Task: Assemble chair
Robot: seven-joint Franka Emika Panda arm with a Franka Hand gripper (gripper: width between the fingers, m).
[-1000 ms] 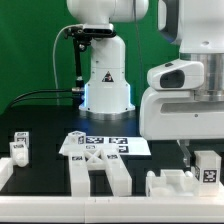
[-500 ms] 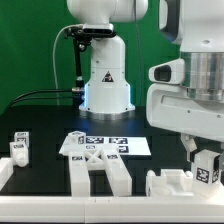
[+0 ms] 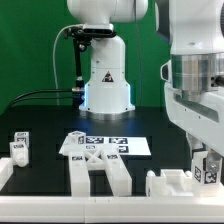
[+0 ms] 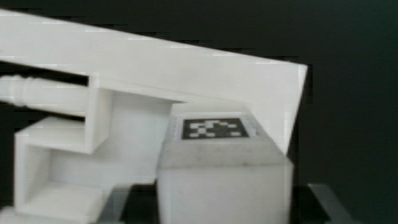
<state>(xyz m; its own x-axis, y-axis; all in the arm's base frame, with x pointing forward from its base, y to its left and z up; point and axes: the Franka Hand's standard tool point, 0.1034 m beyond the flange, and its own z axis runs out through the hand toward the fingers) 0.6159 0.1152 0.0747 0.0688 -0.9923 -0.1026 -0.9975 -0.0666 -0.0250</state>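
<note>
The chair's white tagged parts lie loose on the black table. A small upright block (image 3: 208, 172) stands at the exterior view's right, against a low notched piece (image 3: 168, 184). My gripper (image 3: 205, 158) has come down over this block. In the wrist view the block (image 4: 217, 165), with a tag on its side, fills the space between the dark fingers (image 4: 125, 205), which stand on either side of it. My gripper (image 4: 222, 208) is closed on the block. A two-pronged piece (image 3: 100, 172) lies at the front middle, and a small tagged piece (image 3: 20, 149) at the left.
The marker board (image 3: 105, 145) lies flat behind the two-pronged piece. The robot's base (image 3: 105, 85) stands at the back middle with cables running left. The table's raised white border (image 3: 60, 215) runs along the front. A large white slab (image 4: 160, 60) lies beyond the block in the wrist view.
The arm has turned its wrist in place over the upright block. The block has turned in place, and the other parts have not moved.
</note>
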